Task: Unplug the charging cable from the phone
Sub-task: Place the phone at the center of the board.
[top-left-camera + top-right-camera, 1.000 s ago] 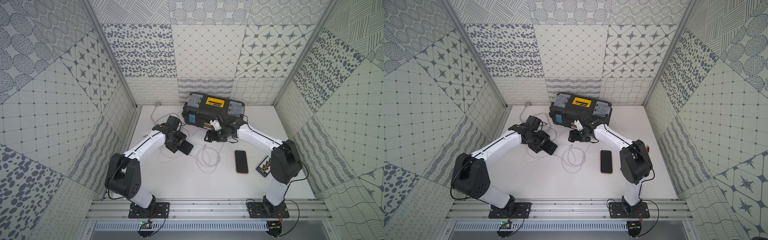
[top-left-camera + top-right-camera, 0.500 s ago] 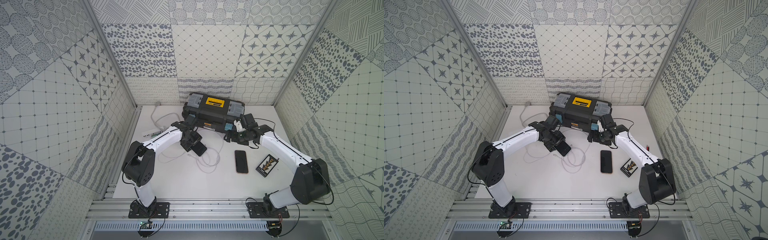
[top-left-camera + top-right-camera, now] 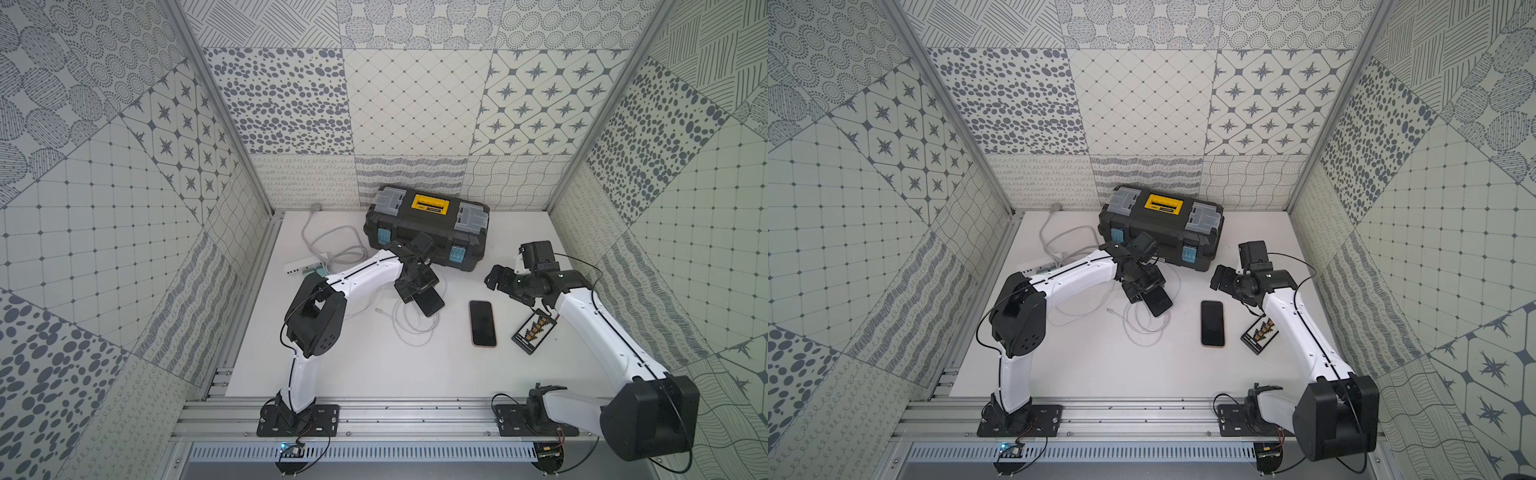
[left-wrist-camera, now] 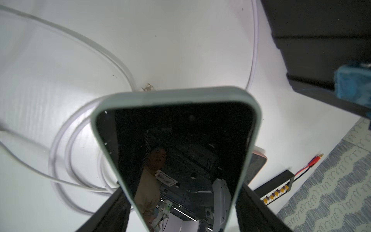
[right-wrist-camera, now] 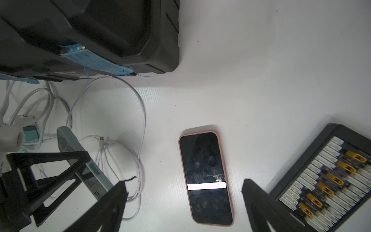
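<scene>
left gripper (image 4: 183, 192) clamps the green-cased phone (image 4: 180, 140), seemingly lifting it clear of the loose cable plug (image 5: 102, 138); right gripper (image 5: 184, 190) gapes wide, empty.

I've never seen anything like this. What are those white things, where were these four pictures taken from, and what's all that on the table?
The two white things are robot arms bolted to a rail at the table's near edge; each ends in a two-fingered claw. Two pictures look down from overhead, nearly alike. The other two come from small cameras on the arms' wrists, looking along the claws. The left claw grips a green phone, holding it tilted; its wrist picture shows the dark screen close up. The right claw is open and empty. On the table lie a pink phone, a looped white cable with its plug lying free, a black toolbox and a board of yellow connectors.
</scene>
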You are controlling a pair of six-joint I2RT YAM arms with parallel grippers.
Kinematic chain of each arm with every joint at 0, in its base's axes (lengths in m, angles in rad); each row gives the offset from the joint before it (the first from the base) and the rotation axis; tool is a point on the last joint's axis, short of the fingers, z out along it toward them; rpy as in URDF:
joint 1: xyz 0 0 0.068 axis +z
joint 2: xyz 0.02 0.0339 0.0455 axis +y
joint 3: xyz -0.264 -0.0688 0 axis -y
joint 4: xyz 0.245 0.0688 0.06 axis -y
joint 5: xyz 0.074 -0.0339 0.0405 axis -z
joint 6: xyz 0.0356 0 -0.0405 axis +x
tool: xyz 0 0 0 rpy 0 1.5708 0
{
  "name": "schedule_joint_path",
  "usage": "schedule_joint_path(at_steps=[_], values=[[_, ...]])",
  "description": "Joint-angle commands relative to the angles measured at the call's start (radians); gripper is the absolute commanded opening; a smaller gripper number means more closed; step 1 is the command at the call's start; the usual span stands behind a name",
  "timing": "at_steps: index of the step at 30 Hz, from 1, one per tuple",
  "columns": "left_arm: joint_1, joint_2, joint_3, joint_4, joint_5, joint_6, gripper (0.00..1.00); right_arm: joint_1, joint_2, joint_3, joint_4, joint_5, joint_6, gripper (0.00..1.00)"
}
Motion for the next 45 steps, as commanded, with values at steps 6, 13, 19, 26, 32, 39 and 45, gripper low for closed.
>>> schedule_joint_path(at_steps=[6,13,19,26,32,39,45], values=[[-0.066,0.172,0.272,-0.200,0.037,0.176,0.24,-0.011,-0.063,-0.021,-0.013,0.030,0.026,0.92],[-0.082,0.241,0.362,-0.292,0.103,0.301,0.25,-0.017,-0.080,-0.027,-0.016,0.036,0.028,0.92],[-0.111,0.320,0.471,-0.346,0.146,0.368,0.26,-0.019,-0.072,-0.021,-0.016,0.036,0.032,0.92],[-0.132,0.402,0.577,-0.383,0.194,0.405,0.27,-0.022,-0.059,-0.018,-0.015,0.039,0.036,0.92],[-0.134,0.428,0.589,-0.365,0.262,0.441,0.27,-0.026,-0.048,-0.018,-0.015,0.041,0.035,0.92],[-0.140,0.461,0.613,-0.369,0.311,0.467,0.27,-0.026,-0.034,-0.012,-0.015,0.040,0.034,0.91],[-0.144,0.467,0.616,-0.368,0.328,0.474,0.27,-0.028,-0.035,-0.017,-0.014,0.048,0.036,0.91]])
